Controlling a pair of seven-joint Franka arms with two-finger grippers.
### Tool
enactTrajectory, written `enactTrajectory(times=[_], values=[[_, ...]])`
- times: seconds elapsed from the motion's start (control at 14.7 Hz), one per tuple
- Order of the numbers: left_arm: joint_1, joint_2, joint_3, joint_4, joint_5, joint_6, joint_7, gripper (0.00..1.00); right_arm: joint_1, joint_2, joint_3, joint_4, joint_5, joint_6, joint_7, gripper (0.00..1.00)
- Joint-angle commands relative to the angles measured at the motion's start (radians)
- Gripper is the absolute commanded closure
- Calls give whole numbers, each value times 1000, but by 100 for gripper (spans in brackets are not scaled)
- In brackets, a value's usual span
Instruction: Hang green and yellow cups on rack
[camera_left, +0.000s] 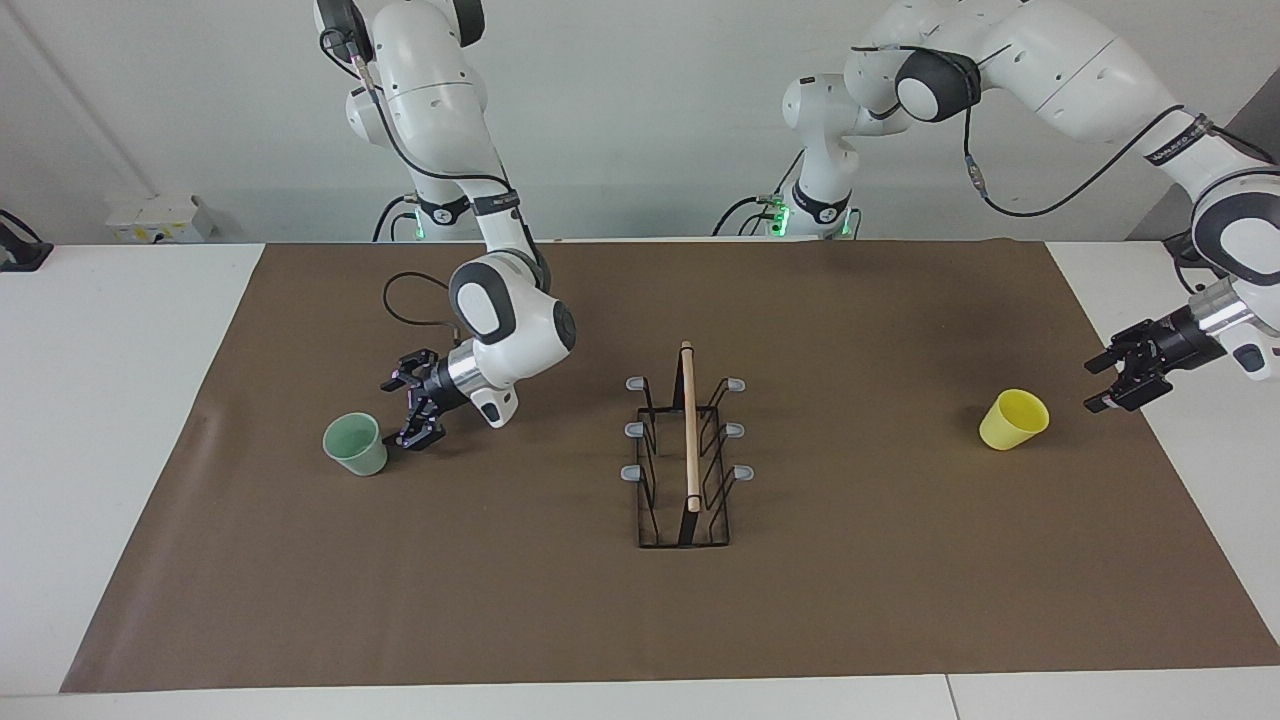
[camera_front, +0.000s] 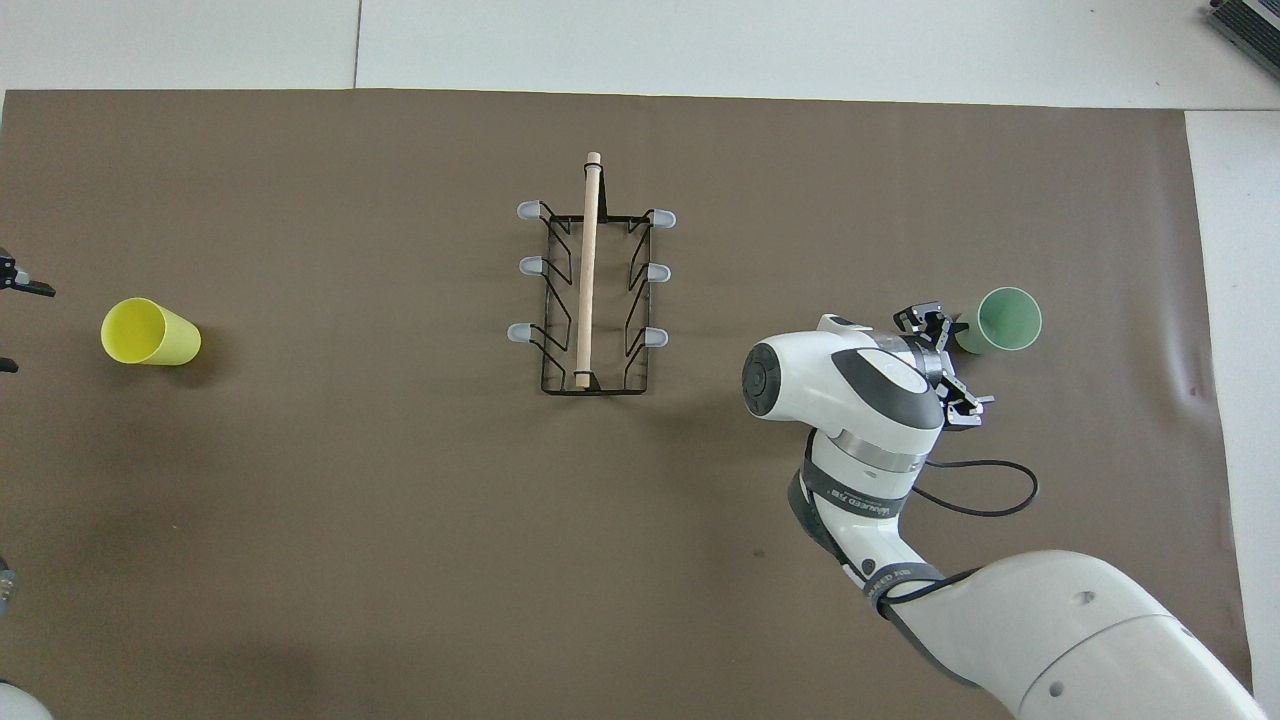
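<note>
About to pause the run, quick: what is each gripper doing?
Left gripper: open, empty, beside the yellow cup.
Right gripper: open, empty, beside the green cup.

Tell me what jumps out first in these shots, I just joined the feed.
The black wire rack with its wooden handle stands mid-mat, every prong bare. Toward the right arm's end the green cup sits upright with the right claw open close beside it, not gripping. At the left arm's end the yellow cup stands on the mat, the left claw open just beside it.
</note>
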Motion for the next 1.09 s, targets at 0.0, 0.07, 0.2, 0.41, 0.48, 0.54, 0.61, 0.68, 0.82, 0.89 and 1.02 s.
enactTrajectory(times=[0.0, 0.07, 0.2, 0.41, 0.48, 0.54, 0.61, 0.68, 0.82, 0.89, 1.02], values=[[-6, -12, 13, -96, -89, 70, -100, 0, -22, -26, 3, -30, -57, 16, 28, 1], [-4, -8, 15, -108, -112, 73, -132, 0, -31, -24, 3, -28, -67, 24, 31, 1], [37, 30, 15, -121, -201, 80, -217, 0, -49, -20, 3, -25, -68, 62, 49, 1], [63, 55, 15, -154, -290, 95, -302, 0, -54, -14, 4, 4, -64, 73, 57, 0], [63, 55, 15, -179, -315, 95, -338, 0, -54, -14, 4, 7, -57, 76, 57, 0], [69, 55, 15, -197, -345, 89, -349, 0, -54, -11, 4, 19, -51, 82, 58, 0], [86, 54, 13, -222, -365, 83, -349, 0, -49, -9, 4, 28, -35, 93, 61, 0], [89, 52, 13, -258, -400, 78, -349, 0, -45, -9, 4, 42, -7, 96, 63, 0], [82, 41, 18, -370, -559, 84, -352, 0, -52, -1, 4, 45, -7, 100, 64, 0], [74, 34, 25, -395, -598, 90, -353, 0, -57, 5, 3, 45, -7, 126, 63, 0], [65, 23, 27, -420, -611, 86, -365, 0, -78, 6, 3, 39, -25, 143, 61, 0]])
